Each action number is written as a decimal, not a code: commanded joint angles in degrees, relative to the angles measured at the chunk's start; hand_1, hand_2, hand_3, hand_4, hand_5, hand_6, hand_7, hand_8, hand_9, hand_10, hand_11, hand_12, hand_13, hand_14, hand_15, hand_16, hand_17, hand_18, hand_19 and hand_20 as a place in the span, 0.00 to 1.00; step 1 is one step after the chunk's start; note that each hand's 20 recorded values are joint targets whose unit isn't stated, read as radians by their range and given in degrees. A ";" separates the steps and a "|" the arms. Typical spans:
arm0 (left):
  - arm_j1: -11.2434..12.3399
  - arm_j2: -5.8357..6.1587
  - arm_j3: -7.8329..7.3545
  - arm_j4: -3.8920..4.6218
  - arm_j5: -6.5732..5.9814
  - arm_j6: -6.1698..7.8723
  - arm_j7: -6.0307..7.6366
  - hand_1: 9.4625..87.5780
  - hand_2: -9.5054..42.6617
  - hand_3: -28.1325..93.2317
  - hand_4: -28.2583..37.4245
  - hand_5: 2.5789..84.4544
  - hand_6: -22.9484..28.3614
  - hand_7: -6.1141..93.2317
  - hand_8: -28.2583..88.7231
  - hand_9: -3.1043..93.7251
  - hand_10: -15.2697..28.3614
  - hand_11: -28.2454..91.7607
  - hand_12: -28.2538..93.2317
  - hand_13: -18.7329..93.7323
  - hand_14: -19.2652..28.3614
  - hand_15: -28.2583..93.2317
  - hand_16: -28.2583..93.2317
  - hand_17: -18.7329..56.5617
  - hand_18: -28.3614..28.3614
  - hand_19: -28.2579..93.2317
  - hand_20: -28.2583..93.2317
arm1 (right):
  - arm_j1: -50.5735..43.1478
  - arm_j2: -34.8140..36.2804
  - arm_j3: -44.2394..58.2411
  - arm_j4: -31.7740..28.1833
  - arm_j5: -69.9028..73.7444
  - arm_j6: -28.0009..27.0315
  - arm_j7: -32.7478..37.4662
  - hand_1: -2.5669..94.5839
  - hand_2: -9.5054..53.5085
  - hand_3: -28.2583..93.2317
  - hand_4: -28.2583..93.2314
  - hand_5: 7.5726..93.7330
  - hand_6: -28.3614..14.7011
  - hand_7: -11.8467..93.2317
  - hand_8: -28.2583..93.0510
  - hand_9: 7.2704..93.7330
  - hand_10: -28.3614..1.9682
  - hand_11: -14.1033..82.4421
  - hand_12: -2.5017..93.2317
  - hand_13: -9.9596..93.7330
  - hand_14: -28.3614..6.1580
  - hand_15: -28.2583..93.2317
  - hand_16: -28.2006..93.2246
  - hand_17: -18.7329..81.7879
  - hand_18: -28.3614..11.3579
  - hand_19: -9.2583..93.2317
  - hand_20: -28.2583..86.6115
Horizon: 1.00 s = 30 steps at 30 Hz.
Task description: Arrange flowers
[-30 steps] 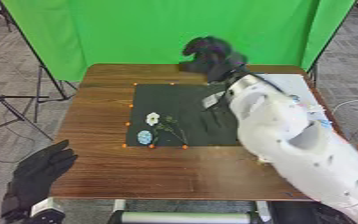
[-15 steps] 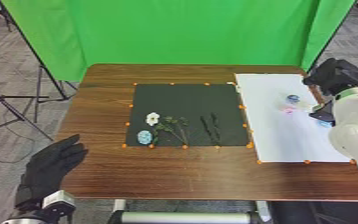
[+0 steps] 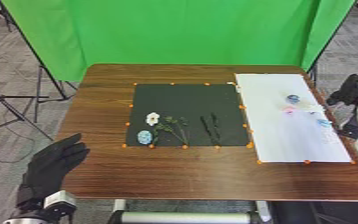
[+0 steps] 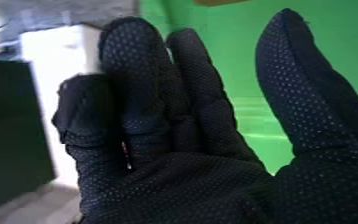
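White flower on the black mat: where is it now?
Head view: the white flower lies on the black mat's left side, just beyond the blue flower.

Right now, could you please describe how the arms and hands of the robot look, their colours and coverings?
The right arm is white and smooth, with rounded parts. The right robot hand wears a black fabric glove covered in small pale dots. The left robot hand has a black glove too, with a white piece at its wrist.

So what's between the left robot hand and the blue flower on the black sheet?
In the head view: bare brown table, an orange dot, then a narrow strip of black sheet.
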 commanded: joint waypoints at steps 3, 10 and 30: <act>-0.02 0.25 0.65 0.36 -0.42 -0.59 0.66 0.22 0.27 0.91 0.12 0.51 0.70 0.27 0.15 0.43 0.86 0.58 0.32 0.39 0.99 0.77 0.11 0.12 0.89 0.73 0.29 | 11.78 -3.69 -11.50 16.53 -1.87 0.53 -2.54 0.34 0.08 0.90 0.02 0.55 0.50 0.28 0.13 0.58 0.35 0.36 0.19 0.71 0.49 0.81 0.37 0.71 0.38 1.00 0.48; -0.67 0.38 1.01 0.40 -0.17 -0.79 0.65 0.22 0.27 0.91 0.12 0.51 0.70 0.27 0.15 0.43 0.86 0.58 0.32 0.39 0.99 0.77 0.11 0.12 0.89 0.73 0.29 | 13.71 -3.12 -14.37 16.68 -3.46 1.86 -1.64 0.34 0.08 0.89 0.02 0.55 0.51 0.28 0.13 0.57 0.35 0.36 0.19 0.71 0.49 0.81 0.37 0.70 0.37 1.00 0.46; -0.74 -0.28 0.60 0.31 0.18 -1.11 0.01 0.22 0.27 0.91 0.12 0.51 0.70 0.27 0.15 0.43 0.86 0.58 0.32 0.39 0.99 0.77 0.12 0.12 0.89 0.73 0.29 | 12.93 -4.15 -14.27 16.87 -2.77 0.75 -0.52 0.34 0.07 0.89 0.02 0.54 0.50 0.28 0.14 0.57 0.34 0.35 0.19 0.71 0.48 0.81 0.36 0.70 0.36 1.00 0.44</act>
